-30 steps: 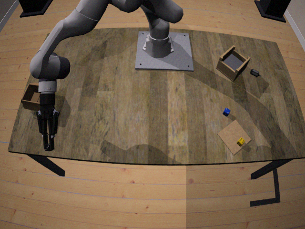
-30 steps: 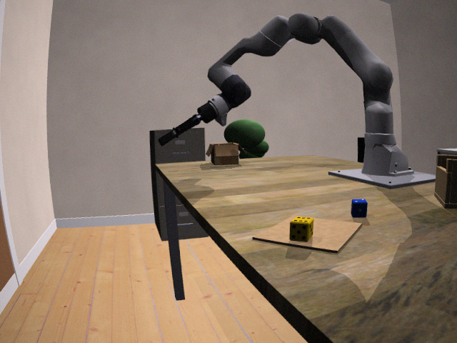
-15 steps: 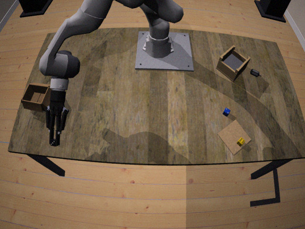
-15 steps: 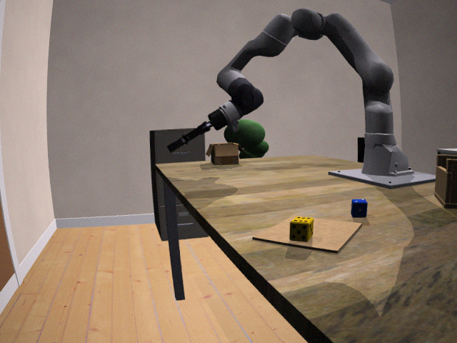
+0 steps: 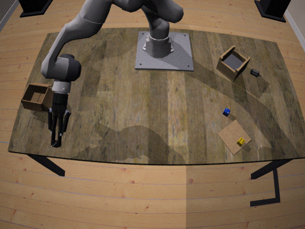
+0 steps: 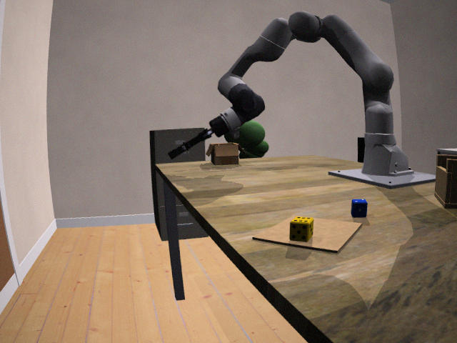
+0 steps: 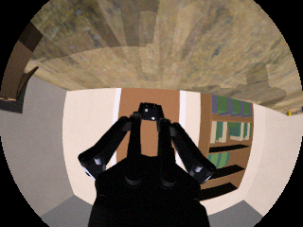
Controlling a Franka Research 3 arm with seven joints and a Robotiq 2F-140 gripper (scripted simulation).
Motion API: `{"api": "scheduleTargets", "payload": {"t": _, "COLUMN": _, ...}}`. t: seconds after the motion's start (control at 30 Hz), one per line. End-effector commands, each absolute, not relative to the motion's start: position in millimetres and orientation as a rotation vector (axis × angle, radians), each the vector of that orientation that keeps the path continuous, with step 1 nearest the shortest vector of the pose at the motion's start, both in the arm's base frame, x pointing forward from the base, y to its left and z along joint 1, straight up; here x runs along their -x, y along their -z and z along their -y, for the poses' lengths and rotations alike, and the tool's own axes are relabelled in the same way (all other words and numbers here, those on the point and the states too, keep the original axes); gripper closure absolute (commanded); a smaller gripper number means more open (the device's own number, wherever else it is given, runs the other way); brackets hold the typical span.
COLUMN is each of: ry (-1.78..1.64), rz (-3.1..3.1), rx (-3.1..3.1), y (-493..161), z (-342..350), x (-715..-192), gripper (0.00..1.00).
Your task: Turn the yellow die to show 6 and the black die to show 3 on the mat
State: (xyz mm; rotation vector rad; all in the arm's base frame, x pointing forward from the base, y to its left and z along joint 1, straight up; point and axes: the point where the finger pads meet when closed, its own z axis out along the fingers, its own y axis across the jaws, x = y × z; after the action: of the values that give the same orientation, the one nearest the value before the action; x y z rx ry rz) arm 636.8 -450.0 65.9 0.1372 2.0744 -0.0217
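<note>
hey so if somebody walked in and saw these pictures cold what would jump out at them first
Probably the big grey arm, arching over the table from its base plate. Next, the bright yellow die on the tan mat, with the blue die just off it. Far across, the end effector grips a black die above the tabletop.

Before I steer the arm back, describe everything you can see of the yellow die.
The yellow cube-shaped die with black pips looks like hard plastic, its edges slightly rounded. Six pips show on top, five on a side. It sits flat on the square tan mat, near the middle of one edge. The pincer is not touching it.
</note>
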Motion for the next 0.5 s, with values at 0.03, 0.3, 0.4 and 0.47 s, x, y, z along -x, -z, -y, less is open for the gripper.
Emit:
{"api": "scheduleTargets", "payload": {"t": 0.03, "ry": 0.055, "rz": -2.064, "rx": -0.089, "y": -56.5, "z": 451.1, "x": -638.6, "gripper": 0.76}}
{"api": "scheduleTargets", "payload": {"t": 0.3, "ry": 0.055, "rz": -2.064, "rx": -0.089, "y": -35.4, "z": 451.1, "x": -638.5, "gripper": 0.76}}
{"api": "scheduleTargets", "payload": {"t": 0.4, "ry": 0.055, "rz": -2.064, "rx": -0.089, "y": -30.0, "z": 451.2, "x": -638.4, "gripper": 0.76}}
{"api": "scheduleTargets", "payload": {"t": 0.47, "ry": 0.055, "rz": -2.064, "rx": -0.089, "y": -27.9, "z": 451.2, "x": -638.4, "gripper": 0.76}}
